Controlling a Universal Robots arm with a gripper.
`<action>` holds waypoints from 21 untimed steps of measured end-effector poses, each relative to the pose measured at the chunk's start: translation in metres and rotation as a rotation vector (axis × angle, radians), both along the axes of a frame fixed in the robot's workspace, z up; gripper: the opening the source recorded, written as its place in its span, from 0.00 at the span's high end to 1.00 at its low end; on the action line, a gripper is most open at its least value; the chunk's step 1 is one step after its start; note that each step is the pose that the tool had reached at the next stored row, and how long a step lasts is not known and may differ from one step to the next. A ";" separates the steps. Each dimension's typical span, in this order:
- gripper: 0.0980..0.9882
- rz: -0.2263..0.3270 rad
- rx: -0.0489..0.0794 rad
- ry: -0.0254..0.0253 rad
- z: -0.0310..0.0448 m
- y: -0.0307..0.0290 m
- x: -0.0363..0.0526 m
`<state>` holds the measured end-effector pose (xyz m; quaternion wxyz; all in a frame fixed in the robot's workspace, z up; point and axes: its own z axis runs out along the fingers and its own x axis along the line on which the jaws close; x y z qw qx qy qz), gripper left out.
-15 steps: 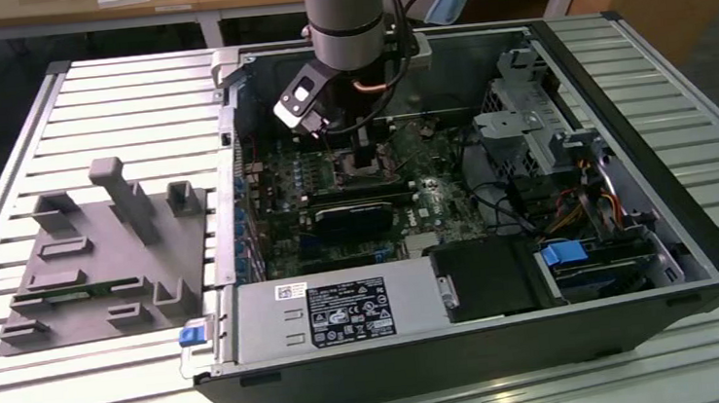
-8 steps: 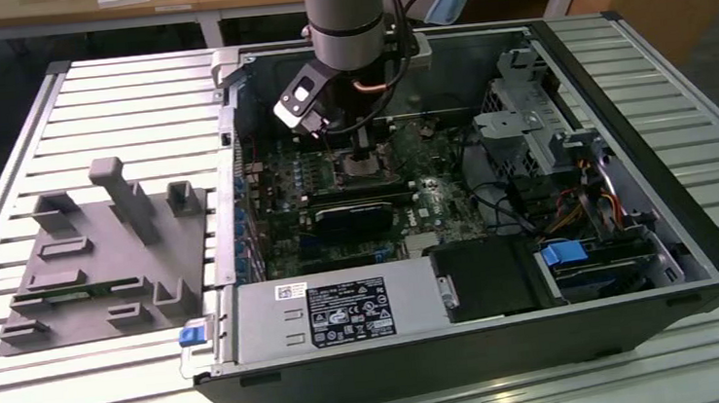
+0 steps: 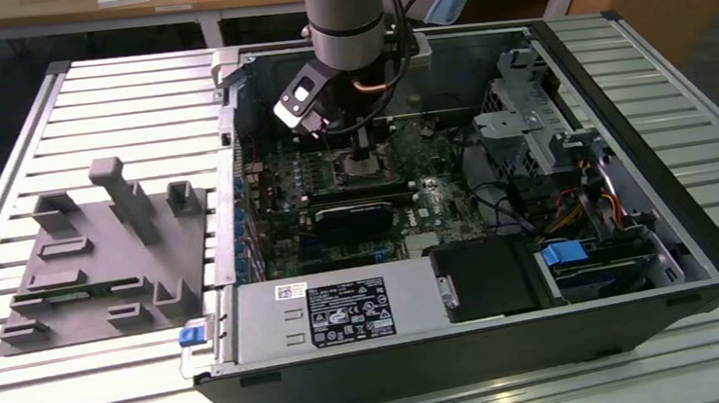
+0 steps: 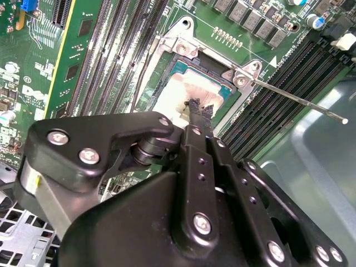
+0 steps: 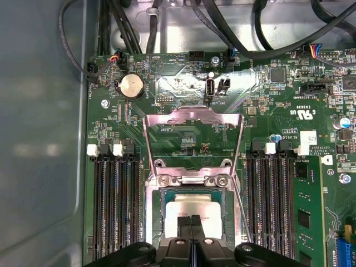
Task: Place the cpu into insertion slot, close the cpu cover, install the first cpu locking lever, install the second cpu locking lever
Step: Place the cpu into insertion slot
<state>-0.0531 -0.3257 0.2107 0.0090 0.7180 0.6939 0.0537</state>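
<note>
The arm (image 3: 346,12) stands near-vertical, wrist (image 3: 324,102) directed straight down. The gripper (image 5: 191,221) has its fingers (image 4: 194,144) pressed together tip to tip, apparently without a gap, in both wrist views

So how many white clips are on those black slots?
4 clips in the first wrist view: two on one side of the cpu cover, two on the other; others may be hidden.

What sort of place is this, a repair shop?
Likely a robotics lab or test bench, not a shop: a robot arm reaches into an opened desktop computer case lying on a slatted metal table, beside a grey parts fixture.
</note>
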 end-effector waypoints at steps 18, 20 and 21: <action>0.99 -0.003 -0.011 0.0003 -0.0113 -0.0001 -0.0001; 0.99 -0.003 -0.011 0.0003 -0.0115 -0.0001 -0.0001; 0.99 -0.003 -0.011 0.0003 -0.0115 -0.0001 -0.0001</action>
